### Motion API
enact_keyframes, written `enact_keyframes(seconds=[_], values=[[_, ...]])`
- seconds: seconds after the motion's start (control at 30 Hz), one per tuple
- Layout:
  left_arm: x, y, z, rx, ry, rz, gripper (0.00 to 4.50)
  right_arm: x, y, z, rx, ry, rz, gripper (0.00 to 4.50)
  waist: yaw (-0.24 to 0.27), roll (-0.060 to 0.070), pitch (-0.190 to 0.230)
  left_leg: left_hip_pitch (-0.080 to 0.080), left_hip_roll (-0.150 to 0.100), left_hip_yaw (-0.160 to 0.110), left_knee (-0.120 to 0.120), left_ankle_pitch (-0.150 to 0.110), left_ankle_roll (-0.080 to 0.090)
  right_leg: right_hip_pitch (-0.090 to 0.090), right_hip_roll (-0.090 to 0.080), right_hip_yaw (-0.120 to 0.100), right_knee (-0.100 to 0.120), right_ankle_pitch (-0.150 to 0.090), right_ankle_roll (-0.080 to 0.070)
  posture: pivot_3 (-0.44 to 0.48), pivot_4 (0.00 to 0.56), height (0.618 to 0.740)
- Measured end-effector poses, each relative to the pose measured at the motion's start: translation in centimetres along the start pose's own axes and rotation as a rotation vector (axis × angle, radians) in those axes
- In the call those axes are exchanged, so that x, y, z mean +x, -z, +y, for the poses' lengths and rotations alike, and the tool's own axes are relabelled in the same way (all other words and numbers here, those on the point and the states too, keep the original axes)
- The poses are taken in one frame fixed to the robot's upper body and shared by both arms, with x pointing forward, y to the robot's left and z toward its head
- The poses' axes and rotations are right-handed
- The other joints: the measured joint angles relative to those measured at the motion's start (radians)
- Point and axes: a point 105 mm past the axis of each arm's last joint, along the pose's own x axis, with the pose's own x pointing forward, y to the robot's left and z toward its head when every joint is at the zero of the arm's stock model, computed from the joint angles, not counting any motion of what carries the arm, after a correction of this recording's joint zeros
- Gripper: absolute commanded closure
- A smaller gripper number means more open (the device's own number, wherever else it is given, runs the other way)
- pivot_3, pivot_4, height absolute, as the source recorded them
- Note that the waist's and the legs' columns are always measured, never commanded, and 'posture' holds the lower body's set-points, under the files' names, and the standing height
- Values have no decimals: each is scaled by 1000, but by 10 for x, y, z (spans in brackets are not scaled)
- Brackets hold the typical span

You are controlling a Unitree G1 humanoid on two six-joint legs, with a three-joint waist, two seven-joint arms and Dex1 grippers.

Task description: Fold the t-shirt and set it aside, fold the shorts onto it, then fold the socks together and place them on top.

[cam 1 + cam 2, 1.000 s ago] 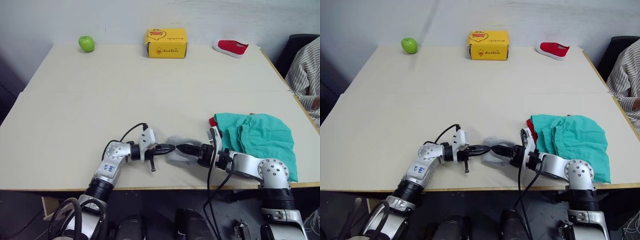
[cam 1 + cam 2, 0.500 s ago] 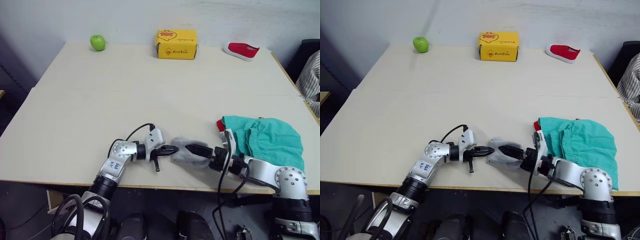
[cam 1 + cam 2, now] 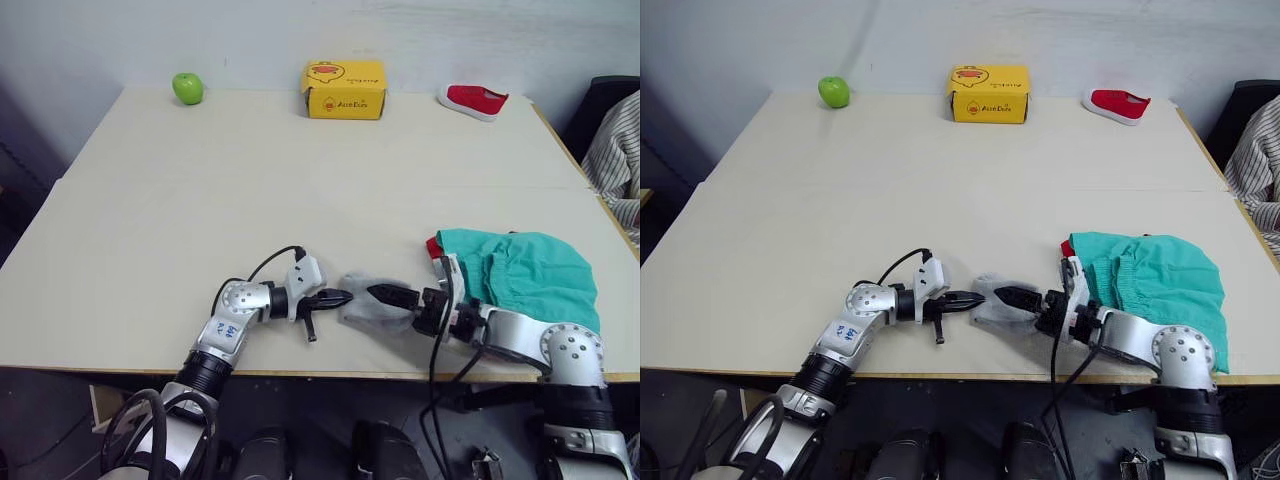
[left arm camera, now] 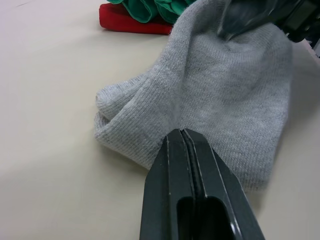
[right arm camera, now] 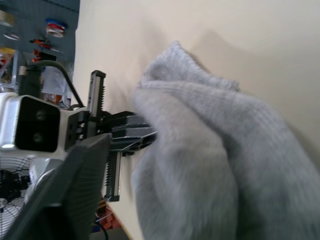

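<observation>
Socks point(image 3: 372, 303) lie bundled near the table's point(image 3: 200, 200) front edge, between the two grippers. Shorts point(image 3: 525, 275) sit just to the right, folded over the t-shirt point(image 3: 433, 246), of which only a red corner shows at the far left corner of the pile.

Left gripper point(image 3: 338, 297): fingers pressed together with no gap between them, tip at the left edge of the sock bundle. The left wrist view shows the shut tip against the grey knit; no cloth visibly pinched between the fingers.

Right gripper point(image 3: 382, 293): lies over the top of the socks, pointing left. One dark finger shows in the right wrist view, with the cloth bulging beside it. It is open, not clamped on the socks.

Change over the last second: the camera has shifted, so the far objects moved in the picture. Relative to the socks, both grippers hold about the same places; the left one was already closed. The sock bundle keeps much the same shape and spot.

Judgement: shirt and shorts steps look done. The sock fold is in hand, not finished; the socks are not yet on the pile.
</observation>
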Motion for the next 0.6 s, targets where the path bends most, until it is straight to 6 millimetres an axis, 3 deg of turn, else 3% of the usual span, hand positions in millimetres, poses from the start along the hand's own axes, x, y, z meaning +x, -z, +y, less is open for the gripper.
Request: enact_keyframes(seconds=[0.17, 0.27, 0.47, 0.6], values=[[-1, -1, 1, 6, -3, -2, 4500, 3, 2, -5, 4, 16, 19, 3598, 0, 0, 0, -1, 0, 0, 0, 0, 0, -1, 0, 0, 0, 0, 0, 0, 150, 740], [-2, -1, 1, 17, -5, -6, 4500, 1, 2, 1, -9, -10, 27, 4426, 0, 0, 0, -1, 1, 0, 0, 0, 0, -1, 0, 0, 0, 0, 0, 0, 150, 740], [-14, -16, -4, 44, 22, -121, 4500, -4, 2, 5, 40, -58, -3, 4448, -2, 2, 3, -5, 2, 0, -1, -1, -1, -5, 1, 0, -1, 0, -1, 0, 150, 740], [-46, -46, -7, 77, 67, -210, 3576, -14, -3, 23, 60, -162, -68, 4448, -12, 11, 12, -9, 0, 0, 0, 1, -3, -7, 5, -1, 2, 0, 0, 0, 150, 740]])
